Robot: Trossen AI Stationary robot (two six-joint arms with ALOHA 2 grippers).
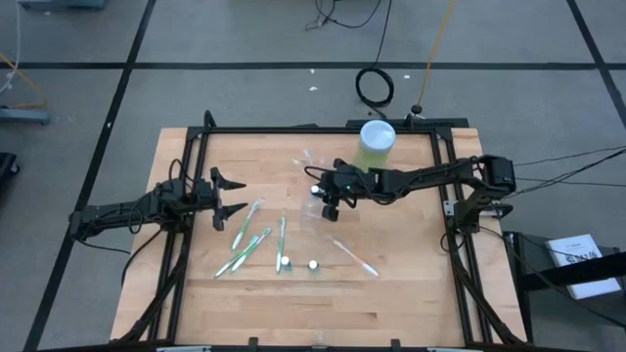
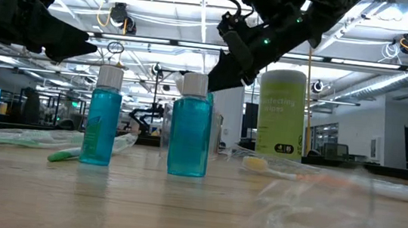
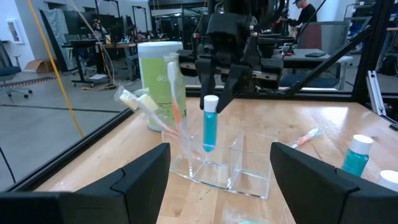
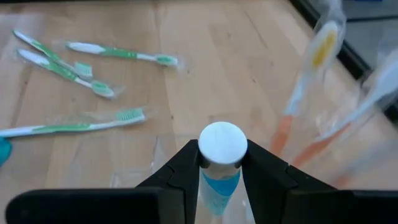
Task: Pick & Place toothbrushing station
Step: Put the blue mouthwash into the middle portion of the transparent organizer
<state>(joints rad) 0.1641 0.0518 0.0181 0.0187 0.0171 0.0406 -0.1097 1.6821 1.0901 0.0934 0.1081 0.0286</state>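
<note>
Tube (image 3: 209, 127) with blue liquid and white cap hangs upright at centre frame, pinched at the cap by the right gripper (image 3: 219, 93), directly above the clear organiser (image 3: 214, 165) holding orange brushes (image 3: 174, 93). Its long axis is vertical, so straight down seems next. Left gripper (image 1: 231, 194), open, waits at middle left beside the green brushes (image 1: 250, 240) on the surface (image 1: 391, 293).

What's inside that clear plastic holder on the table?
The clear holder has orange toothbrushes leaning in one compartment. The right end effector holds a blue bottle with its bottom end in the next. The compartment beside it looks empty; its floor is hard to see.
</note>
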